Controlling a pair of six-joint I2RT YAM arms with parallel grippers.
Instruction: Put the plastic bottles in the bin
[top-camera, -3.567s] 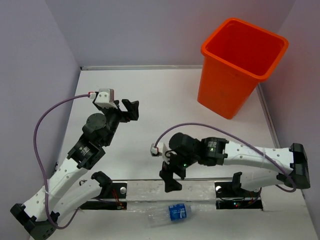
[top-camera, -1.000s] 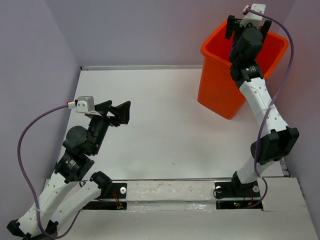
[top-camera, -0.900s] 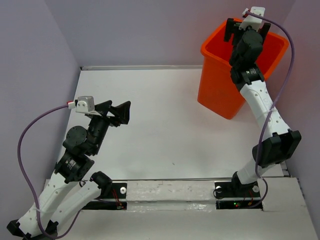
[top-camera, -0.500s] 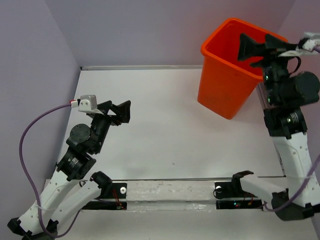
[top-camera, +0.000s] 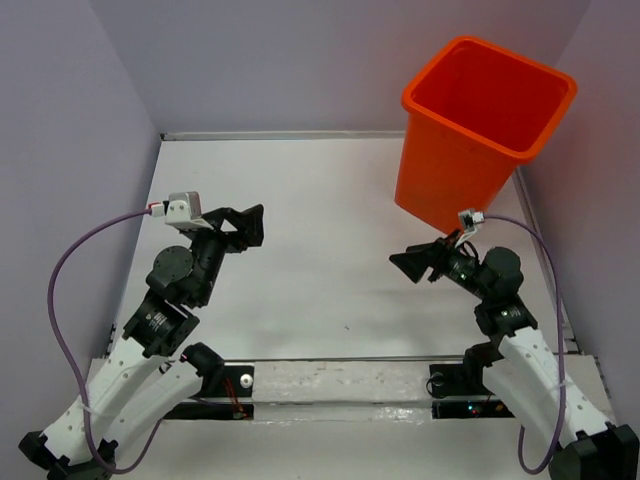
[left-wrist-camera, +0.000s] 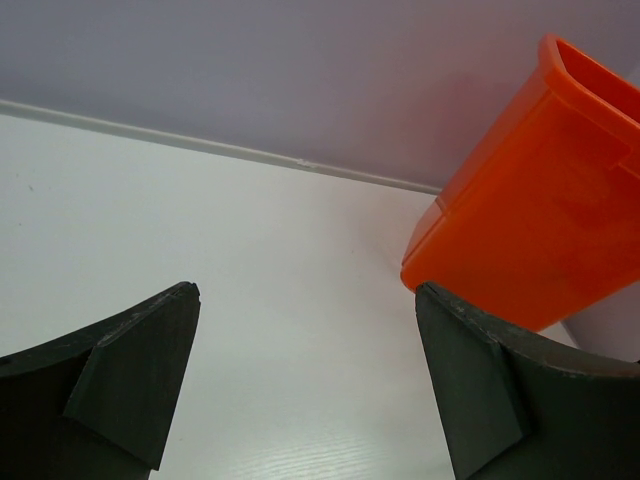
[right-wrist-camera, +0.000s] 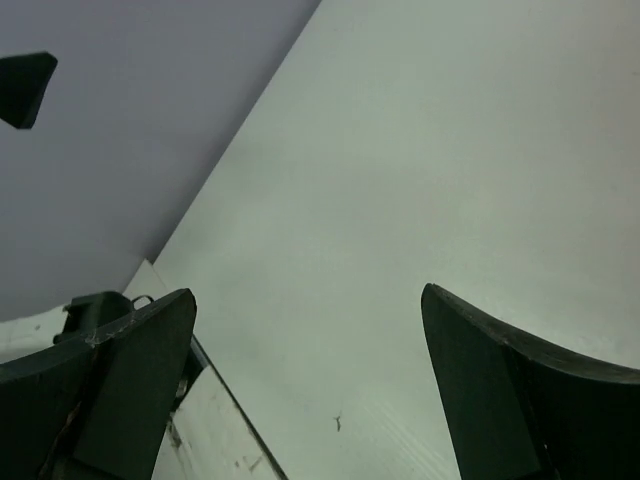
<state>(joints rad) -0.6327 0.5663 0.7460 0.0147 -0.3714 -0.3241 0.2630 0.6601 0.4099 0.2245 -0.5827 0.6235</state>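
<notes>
Right arm (top-camera: 520, 345) pulled back from over the bin (top-camera: 455, 185) at the desk's (top-camera: 320, 190) far right corner; left fingers (left-wrist-camera: 120, 380) and right fingers (right-wrist-camera: 500, 400) both apart, empty. No bottles in view; I'd expect them light, thin-walled and slick, so pinch mid-body, gently.

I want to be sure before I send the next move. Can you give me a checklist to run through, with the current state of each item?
1. The left gripper is empty, jaws apart: ok.
2. The right gripper is empty, jaws apart: ok.
3. The bin stands upright at the far right of the table, and nothing hangs over its mouth: ok.
4. There are bottles on the table to pick next: not ok, none shows in any view.
5. All bottles are inside the bin: cannot tell, the overhead view does not show its floor.
</notes>
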